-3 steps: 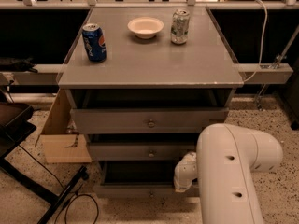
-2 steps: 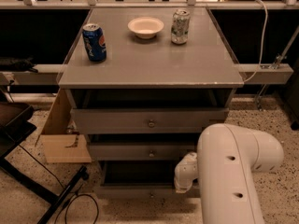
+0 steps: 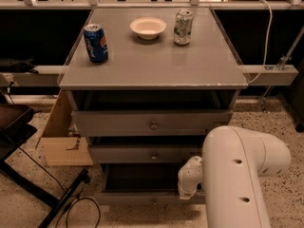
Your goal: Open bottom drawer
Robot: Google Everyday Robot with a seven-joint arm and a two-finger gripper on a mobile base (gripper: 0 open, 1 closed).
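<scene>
The gripper (image 3: pixel 188 188) sits largely hidden behind the arm (image 3: pixel 237 175), at the bottom drawer (image 3: pixel 133 198).

3 drawers (image 3: pixel 118 122) (image 3: pixel 118 154), 2 cans (image 3: pixel 96 42) (image 3: pixel 183 27), 1 bowl (image 3: pixel 148 27), 1 arm (image 3: pixel 237 175); jaws by btm drawer (image 3: pixel 133 198)

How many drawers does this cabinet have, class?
3: the top drawer under the tabletop, the middle drawer below it, and the bottom drawer lowest, with the gripper above its right part. None seems hidden.

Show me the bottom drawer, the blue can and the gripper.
bottom drawer (image 3: pixel 133 199): camera view, its grey front.
blue can (image 3: pixel 96 43): camera view, its side.
gripper (image 3: pixel 188 186): camera view, white end at drawer's right.
</scene>
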